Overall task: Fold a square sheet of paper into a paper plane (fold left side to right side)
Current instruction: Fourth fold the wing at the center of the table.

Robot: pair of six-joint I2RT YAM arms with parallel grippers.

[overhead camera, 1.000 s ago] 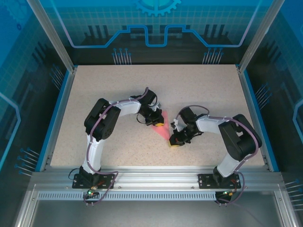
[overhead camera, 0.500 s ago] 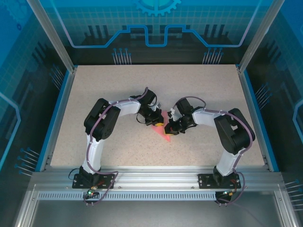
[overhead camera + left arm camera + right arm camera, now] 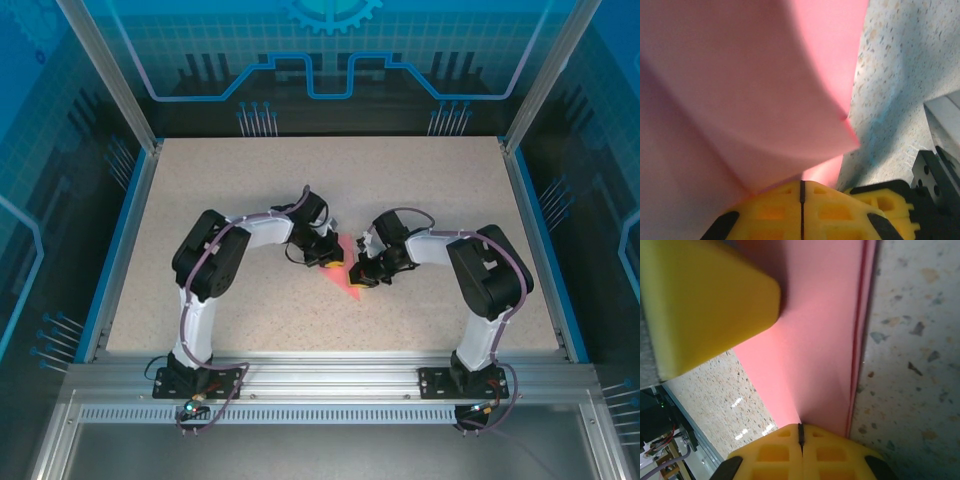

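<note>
The square sheet of paper (image 3: 349, 286) lies mid-table, folded into a narrow salmon-pink triangle pointing toward the near edge. My left gripper (image 3: 333, 260) is shut, its yellow tips (image 3: 801, 187) set against the paper (image 3: 765, 90), where a loose flap curls up off the table. My right gripper (image 3: 360, 280) is shut too, its tips (image 3: 800, 430) pressed on the flat paper (image 3: 820, 340) beside its long folded edge. No paper shows between either pair of jaws. The left gripper's yellow fingers (image 3: 705, 300) show close by in the right wrist view.
Speckled beige tabletop (image 3: 440, 190) surrounds the paper, bounded by blue side rails (image 3: 128, 230) and an aluminium frame (image 3: 330, 375) at the near edge. Both arms bend inward and nearly touch at the centre.
My right gripper has slid up and to the left along the paper, ending close beside the left gripper. The left gripper has stayed almost still.
</note>
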